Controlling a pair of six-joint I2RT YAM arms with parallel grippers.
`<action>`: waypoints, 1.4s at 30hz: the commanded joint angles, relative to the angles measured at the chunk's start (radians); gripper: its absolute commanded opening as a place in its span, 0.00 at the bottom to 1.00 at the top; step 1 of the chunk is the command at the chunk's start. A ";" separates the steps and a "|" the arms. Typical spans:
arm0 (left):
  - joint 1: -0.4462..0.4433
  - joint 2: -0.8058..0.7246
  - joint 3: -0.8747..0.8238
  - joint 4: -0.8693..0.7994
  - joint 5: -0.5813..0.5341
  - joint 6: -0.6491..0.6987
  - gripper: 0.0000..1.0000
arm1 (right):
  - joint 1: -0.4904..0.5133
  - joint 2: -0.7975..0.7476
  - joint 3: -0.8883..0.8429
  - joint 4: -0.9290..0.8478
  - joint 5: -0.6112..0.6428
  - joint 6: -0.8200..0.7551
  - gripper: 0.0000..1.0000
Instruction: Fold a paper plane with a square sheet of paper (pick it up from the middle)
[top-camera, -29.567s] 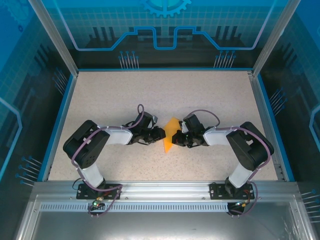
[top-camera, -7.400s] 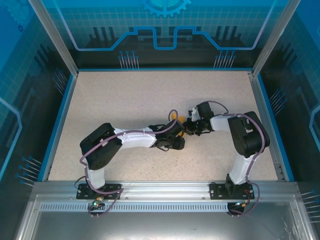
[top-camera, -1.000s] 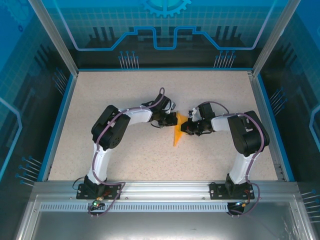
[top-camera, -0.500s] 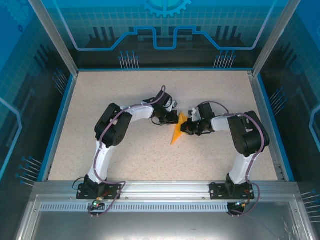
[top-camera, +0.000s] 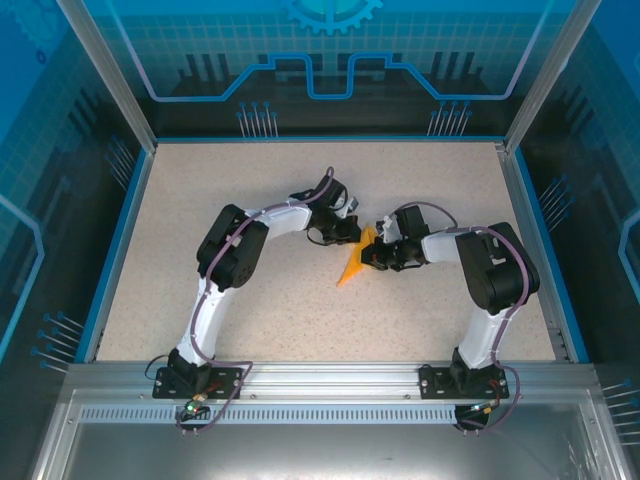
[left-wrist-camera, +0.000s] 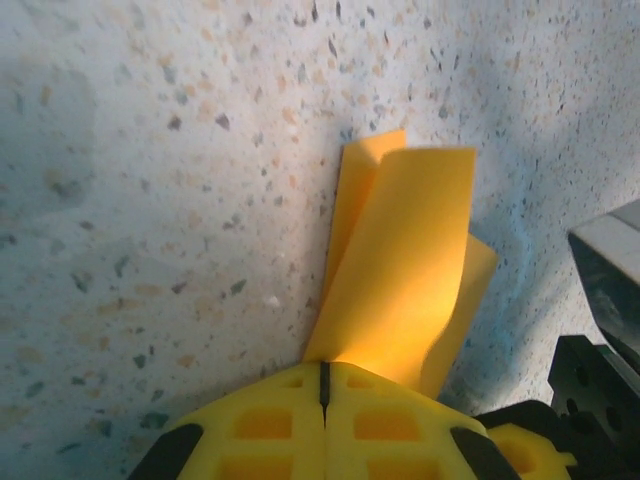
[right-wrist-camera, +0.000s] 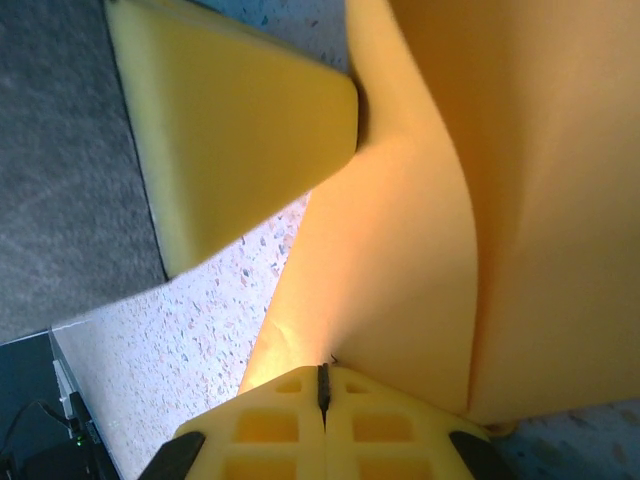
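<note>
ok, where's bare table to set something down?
Free: far strip of the table up to the back rim; left side outside the left arm; right side outside the right arm; near patch ahead of the front rail. Crowded: centre, where left end effector and right end effector pinch the orange paper.

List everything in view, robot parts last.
orange paper: one, bright orange, folded to a point, table centre, between the end effectors
table: one, speckled beige, blue-edged
enclosure panels: several, translucent blue, around the table
rail: one, silver, near edge
left arm: one, black and white, reaching to centre
right arm: one, black and white, reaching to centre
left end effector: one, yellow, shut on the orange paper
right end effector: one, yellow, shut on the orange paper
</note>
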 joint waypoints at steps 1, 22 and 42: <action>0.041 0.023 0.035 0.029 -0.079 0.010 0.06 | 0.005 0.060 -0.045 -0.165 0.195 -0.047 0.00; -0.066 -0.415 -0.503 0.189 -0.082 -0.092 0.06 | 0.012 0.056 -0.039 -0.125 0.146 -0.003 0.00; -0.112 -0.328 -0.576 0.338 -0.018 -0.123 0.04 | 0.022 0.045 -0.033 -0.152 0.162 -0.005 0.00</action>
